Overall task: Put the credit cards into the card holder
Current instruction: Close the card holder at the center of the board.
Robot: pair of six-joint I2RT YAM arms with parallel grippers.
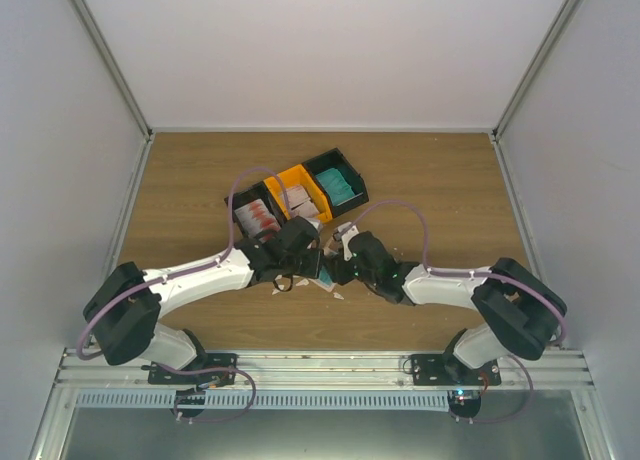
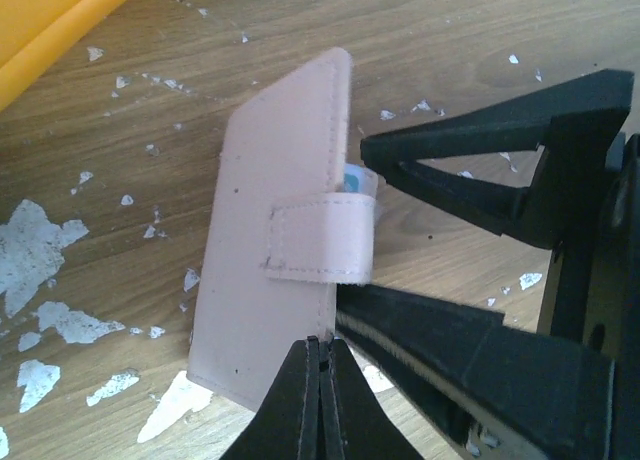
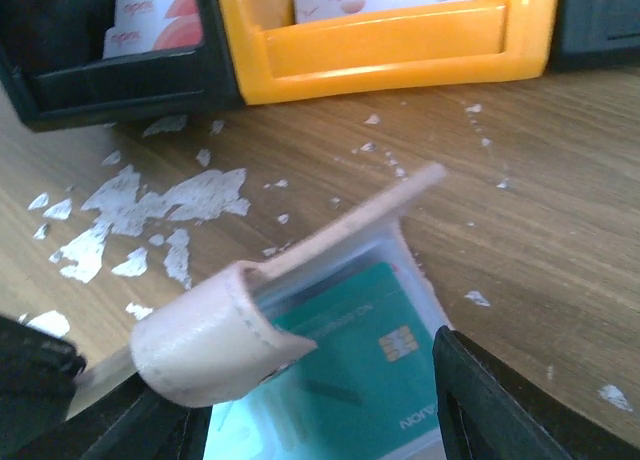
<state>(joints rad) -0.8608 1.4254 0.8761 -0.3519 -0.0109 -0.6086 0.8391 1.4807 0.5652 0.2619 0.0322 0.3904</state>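
On the left, our left pincer (image 2: 318, 372) is clenched tight, its tips meeting at the near edge of the card holder (image 2: 270, 230). They nip that edge. The holder is held above the tabletop (image 3: 560, 180) between the two arms, flap lifted. A teal credit card (image 3: 350, 365) sits in its open side, seemingly partly under a clear pocket. To the right, the right pincer (image 3: 310, 400) is released, jaws wide on either side of the card. The card's long axis seems to run along that pincer's reach, so we judge the right arm better placed to push it home.
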